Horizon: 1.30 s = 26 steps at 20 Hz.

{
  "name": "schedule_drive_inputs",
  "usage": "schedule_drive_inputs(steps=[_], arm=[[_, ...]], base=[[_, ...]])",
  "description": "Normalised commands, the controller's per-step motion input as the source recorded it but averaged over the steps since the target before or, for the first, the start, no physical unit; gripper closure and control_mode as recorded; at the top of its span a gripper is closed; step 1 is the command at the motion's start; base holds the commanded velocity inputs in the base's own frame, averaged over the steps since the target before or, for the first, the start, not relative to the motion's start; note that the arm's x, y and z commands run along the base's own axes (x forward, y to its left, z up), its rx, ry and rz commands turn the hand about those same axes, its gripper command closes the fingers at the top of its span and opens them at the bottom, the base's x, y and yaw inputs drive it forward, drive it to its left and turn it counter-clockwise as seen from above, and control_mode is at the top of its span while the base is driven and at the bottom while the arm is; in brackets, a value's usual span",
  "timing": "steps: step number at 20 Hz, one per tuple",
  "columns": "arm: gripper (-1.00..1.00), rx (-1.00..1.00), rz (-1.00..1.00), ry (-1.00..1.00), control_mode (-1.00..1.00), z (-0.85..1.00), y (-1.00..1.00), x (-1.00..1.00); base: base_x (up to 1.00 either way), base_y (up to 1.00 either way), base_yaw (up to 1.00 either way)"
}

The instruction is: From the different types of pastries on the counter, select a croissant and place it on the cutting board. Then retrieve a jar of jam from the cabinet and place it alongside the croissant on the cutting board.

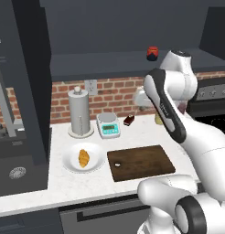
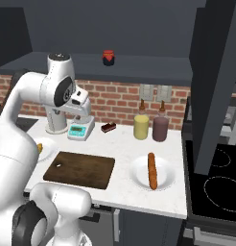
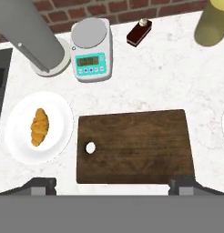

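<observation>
Overhead, gripper (image 3: 112, 184) spread wide and empty, pointing down above the cutting board (image 3: 134, 145), croissant (image 3: 39, 127) aside.

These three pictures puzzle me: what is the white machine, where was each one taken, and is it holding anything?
The white machine is a robot arm in a simulated kitchen. Two pictures come from cameras behind it, one to its left and one to its right. The third looks straight down from a camera on its hand; the two dark tips at its bottom are the fingers, spread wide and holding nothing. On the counter lie a cutting board, bare, a croissant on a plate, a scale, a small dark pastry, and a long bread stick on another plate. A jam jar sits up on the cabinet shelf.
</observation>
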Motion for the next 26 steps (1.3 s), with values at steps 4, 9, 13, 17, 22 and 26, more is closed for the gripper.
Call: schedule_drive_inputs(steps=[4,9,13,17,22,26], arm=[[-1.0,0.1,-0.37,-0.29,-1.0,-0.2,0.57,-0.74],[-1.0,0.03,-0.01,-0.03,-1.0,-0.04,0.19,-0.25],[-1.0,-0.08,0.06,0.05,-1.0,-0.32,0.64,0.0],[-1.0,0.0,0.12,0.03,-1.0,-0.04,0.74,0.11],[-1.0,-0.01,0.19,0.17,-1.0,-0.06,0.61,0.36],[-1.0,-0.12,0.18,0.13,-1.0,-0.25,0.65,0.23]], base=[[0.0,0.0,0.0],[0.0,0.0,0.0],[0.0,0.0,0.0],[0.0,0.0,0.0],[0.0,0.0,0.0],[0.0,0.0,0.0]])
